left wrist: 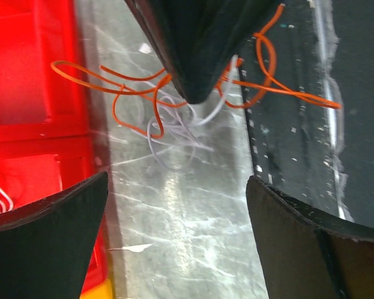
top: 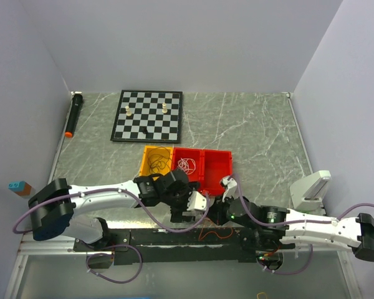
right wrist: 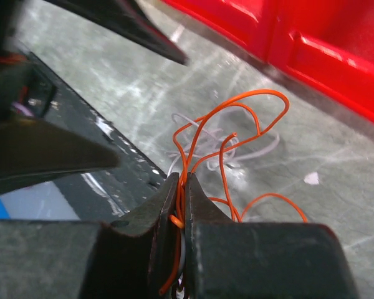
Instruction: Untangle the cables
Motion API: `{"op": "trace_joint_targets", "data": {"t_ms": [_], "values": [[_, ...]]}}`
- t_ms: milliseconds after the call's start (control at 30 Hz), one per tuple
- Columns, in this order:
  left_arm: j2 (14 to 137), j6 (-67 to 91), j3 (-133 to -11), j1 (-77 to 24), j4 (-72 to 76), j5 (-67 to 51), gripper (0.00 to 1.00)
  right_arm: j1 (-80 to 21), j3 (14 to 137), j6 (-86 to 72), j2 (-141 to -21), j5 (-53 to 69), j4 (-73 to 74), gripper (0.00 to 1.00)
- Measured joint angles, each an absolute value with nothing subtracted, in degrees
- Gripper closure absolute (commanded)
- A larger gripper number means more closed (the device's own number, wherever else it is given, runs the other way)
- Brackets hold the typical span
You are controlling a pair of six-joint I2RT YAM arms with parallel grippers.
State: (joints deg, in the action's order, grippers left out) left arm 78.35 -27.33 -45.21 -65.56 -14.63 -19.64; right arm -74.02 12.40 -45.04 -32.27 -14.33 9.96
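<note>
My right gripper [right wrist: 185, 180] is shut on an orange-red cable [right wrist: 237, 103] and a white cable [right wrist: 262, 149]. Their loops trail in a small tangle on the grey marble table in front of it. My left gripper [left wrist: 177, 237] is open and empty, low over bare table just short of the tangle. In its view the orange cable [left wrist: 131, 93] and white cable [left wrist: 168, 128] hang from the right gripper's dark fingertips [left wrist: 199, 56]. In the top view the left gripper [top: 186, 215] and right gripper [top: 215, 212] meet near the front edge.
A yellow bin [top: 143, 163] holds a dark cable, a red bin [top: 188, 153] holds a pale cable, and a second red bin [top: 217, 165] stands beside it. The black base plate [top: 174, 238] lies close by. A chessboard [top: 147, 116] and a black marker [top: 73, 114] lie at the back.
</note>
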Motion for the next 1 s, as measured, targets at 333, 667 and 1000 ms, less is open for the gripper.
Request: {"op": "trace_joint_targets", "data": {"t_ms": [333,667,1000], "values": [[79.1,-26.5,-43.2,-65.6,-7.9,-16.2,0.69,-74.0,13.2,-43.0,-27.8,-13.6,9.9,0.9],[78.8,-29.3,-43.2,-65.6,-8.2,-15.0,0.99,-74.0,13.2,-42.5,-27.8,-12.7,10.3,0.89],[74.5,-34.1,-52.1,-61.1,-20.2,-14.1,0.99,-74.0,13.2,-44.3,-28.2,-12.7,13.1,0.89]]}}
